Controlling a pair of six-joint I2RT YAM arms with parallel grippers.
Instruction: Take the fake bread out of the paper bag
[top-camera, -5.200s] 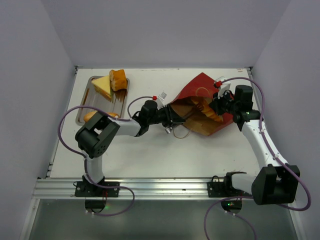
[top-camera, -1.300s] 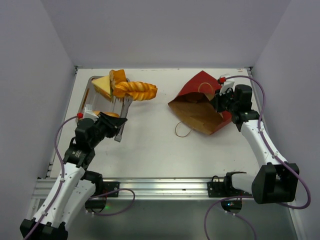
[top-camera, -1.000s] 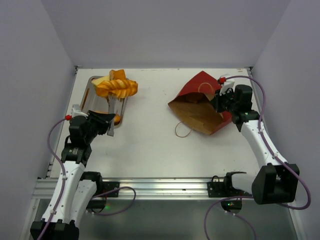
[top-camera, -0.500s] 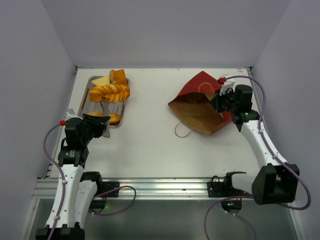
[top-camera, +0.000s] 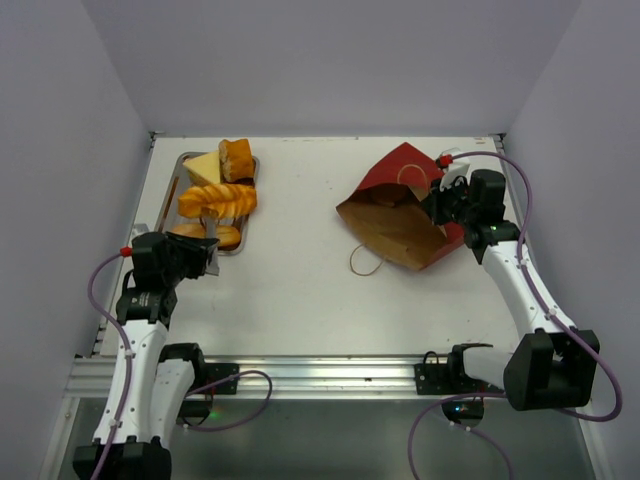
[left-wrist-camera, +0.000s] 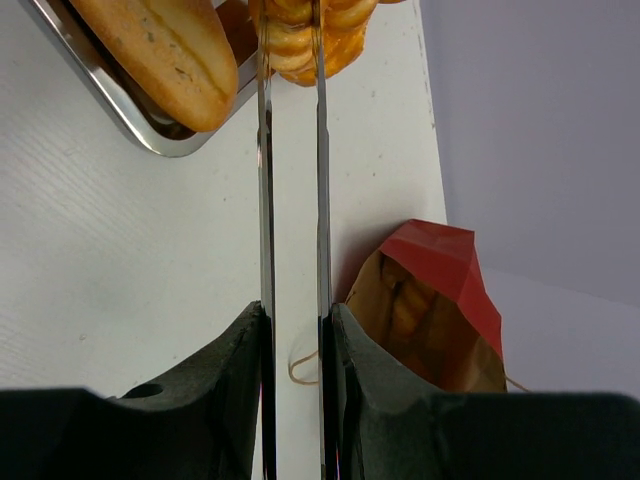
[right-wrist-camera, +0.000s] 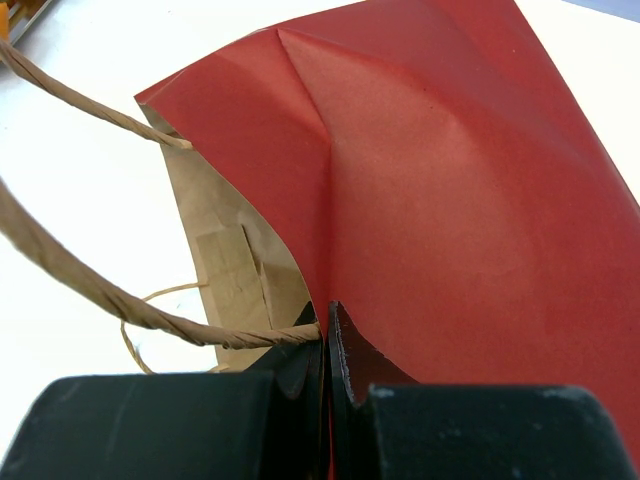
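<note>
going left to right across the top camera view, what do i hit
steel tray → paper bag → right arm base; the twisted bread lies over the tray, so it is left out

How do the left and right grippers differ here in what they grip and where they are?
The left gripper is shut on the twisted bread, while the right gripper is shut on the red edge of the paper bag. The left gripper reaches over the tray on the left side; the right gripper is at the bag on the right side. Both are closed on something.
</note>
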